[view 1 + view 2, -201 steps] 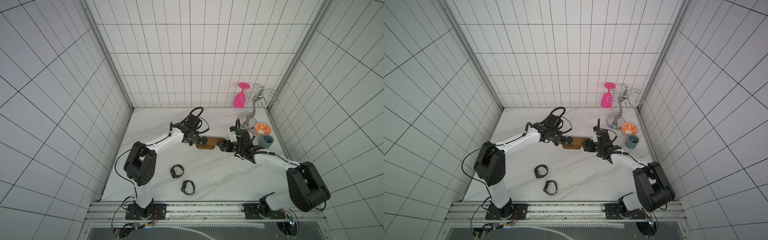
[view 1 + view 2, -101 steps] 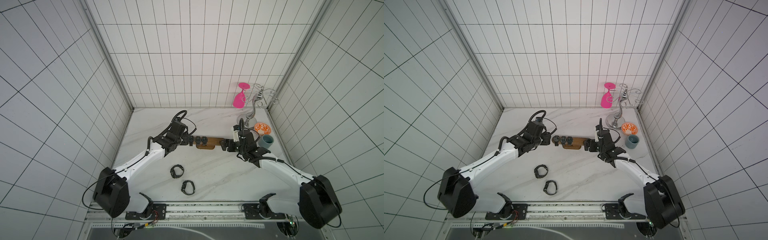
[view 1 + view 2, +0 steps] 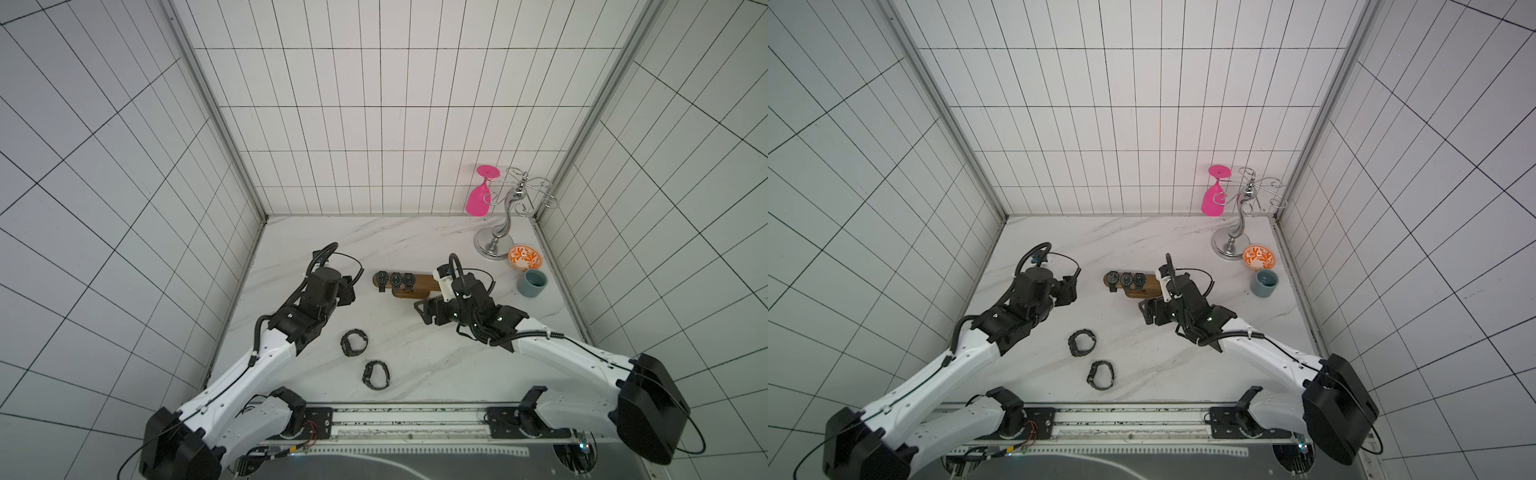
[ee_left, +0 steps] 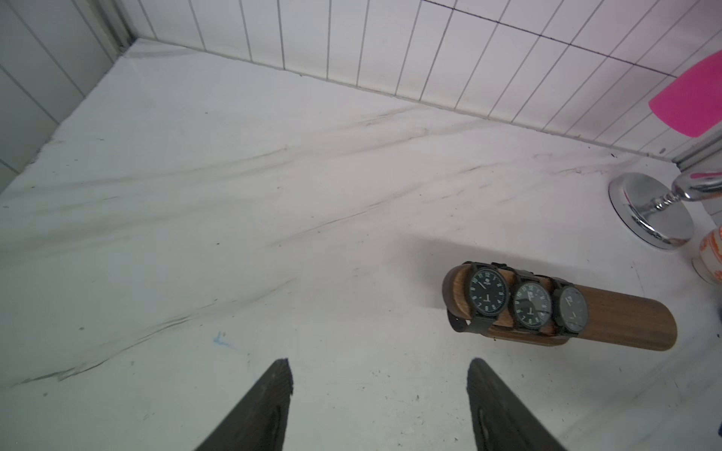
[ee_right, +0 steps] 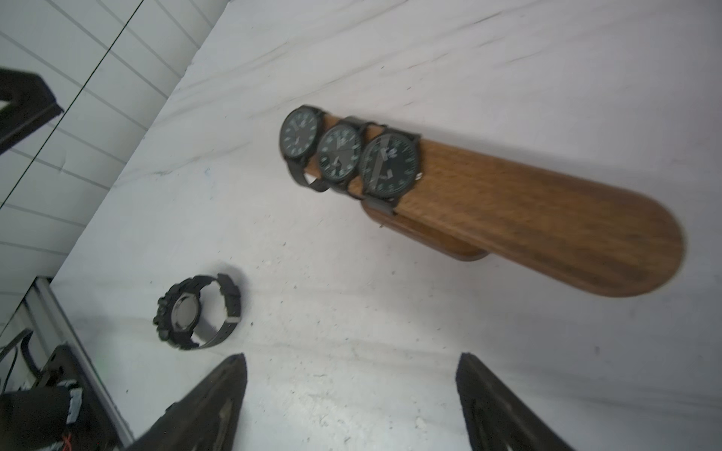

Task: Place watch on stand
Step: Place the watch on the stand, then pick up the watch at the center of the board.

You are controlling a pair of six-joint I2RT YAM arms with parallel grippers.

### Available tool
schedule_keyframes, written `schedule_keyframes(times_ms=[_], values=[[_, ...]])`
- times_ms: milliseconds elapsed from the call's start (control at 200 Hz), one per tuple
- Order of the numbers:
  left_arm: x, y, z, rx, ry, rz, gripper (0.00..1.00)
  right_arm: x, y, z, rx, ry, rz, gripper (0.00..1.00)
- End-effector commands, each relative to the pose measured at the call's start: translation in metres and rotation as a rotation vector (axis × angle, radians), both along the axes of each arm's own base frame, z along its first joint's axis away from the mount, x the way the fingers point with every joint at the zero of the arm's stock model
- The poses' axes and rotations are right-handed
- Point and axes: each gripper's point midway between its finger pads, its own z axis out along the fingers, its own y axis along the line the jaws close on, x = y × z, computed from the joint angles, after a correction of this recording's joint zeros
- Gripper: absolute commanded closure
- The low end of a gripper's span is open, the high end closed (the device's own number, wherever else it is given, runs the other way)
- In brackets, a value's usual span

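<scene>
Top views: stand point(image 3: 424, 281) sits mid-counter point(image 3: 374, 241), with three watches point(image 3: 395, 279) strapped side by side on the half of the bar toward the left arm. A loose watch point(image 3: 354, 342) and a second loose watch point(image 3: 376, 375) lie nearer the rail, well apart from the stand.
Arms: left pincer point(image 3: 348, 291) is near the bar's loaded end, not touching it and carrying nothing. The right pincer point(image 3: 421, 312) is near the stand's base, apart from it and empty.
Left wrist: jaws parted over bare counter with nothing between them; the stand point(image 4: 625, 322) lies beyond the tips.
Right wrist: jaws spread wide and empty. The bar's other half is bare, and one loose watch point(image 5: 195, 312) lies on the counter.
Progress: three look placed and two remain, neither gripped yet.
Next: likely grasp a loose watch and slide its loop over the free end.
</scene>
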Motion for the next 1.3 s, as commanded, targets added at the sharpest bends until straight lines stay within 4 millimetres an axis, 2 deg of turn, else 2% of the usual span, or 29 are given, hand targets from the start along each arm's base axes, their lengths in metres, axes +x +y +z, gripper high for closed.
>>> schedule_keyframes(times_ms=[0, 145, 335, 490, 640, 660, 755, 850, 929, 1059, 1199, 1294], values=[[0.007, -0.01, 0.017, -0.041, -0.042, -0.017, 0.63, 0.023, 0.012, 0.038, 0.012, -0.086, 0.01, 0.23], [0.005, -0.009, 0.018, -0.039, -0.044, -0.015, 0.63, 0.022, 0.009, 0.04, 0.005, -0.091, 0.001, 0.22], [0.004, 0.018, 0.026, -0.069, -0.076, 0.103, 0.55, 0.022, -0.005, 0.037, -0.036, -0.084, -0.076, 0.19], [-0.004, 0.035, 0.044, -0.113, -0.135, 0.167, 0.44, 0.017, -0.014, 0.045, -0.049, -0.099, -0.108, 0.11], [-0.02, 0.054, 0.064, -0.194, -0.218, 0.231, 0.38, 0.004, -0.019, 0.058, -0.058, -0.12, -0.111, 0.11], [-0.024, 0.058, 0.072, -0.212, -0.242, 0.241, 0.38, 0.001, -0.017, 0.059, -0.061, -0.121, -0.104, 0.11], [-0.041, 0.079, 0.086, -0.259, -0.327, 0.29, 0.36, -0.021, 0.001, 0.06, -0.079, -0.125, -0.043, 0.12], [-0.06, 0.111, 0.093, -0.285, -0.4, 0.377, 0.34, -0.054, 0.034, 0.052, -0.073, -0.102, 0.054, 0.13], [-0.077, 0.137, 0.093, -0.317, -0.46, 0.441, 0.32, -0.082, 0.061, 0.041, -0.071, -0.068, 0.133, 0.14], [-0.102, 0.172, 0.088, -0.368, -0.506, 0.524, 0.25, -0.118, 0.093, 0.021, -0.105, -0.014, 0.229, 0.15], [-0.117, 0.194, 0.079, -0.38, -0.509, 0.574, 0.24, -0.155, 0.115, 0.005, -0.15, 0.027, 0.339, 0.15], [-0.121, 0.199, 0.072, -0.373, -0.499, 0.583, 0.23, -0.175, 0.126, -0.002, -0.165, 0.045, 0.4, 0.17]])
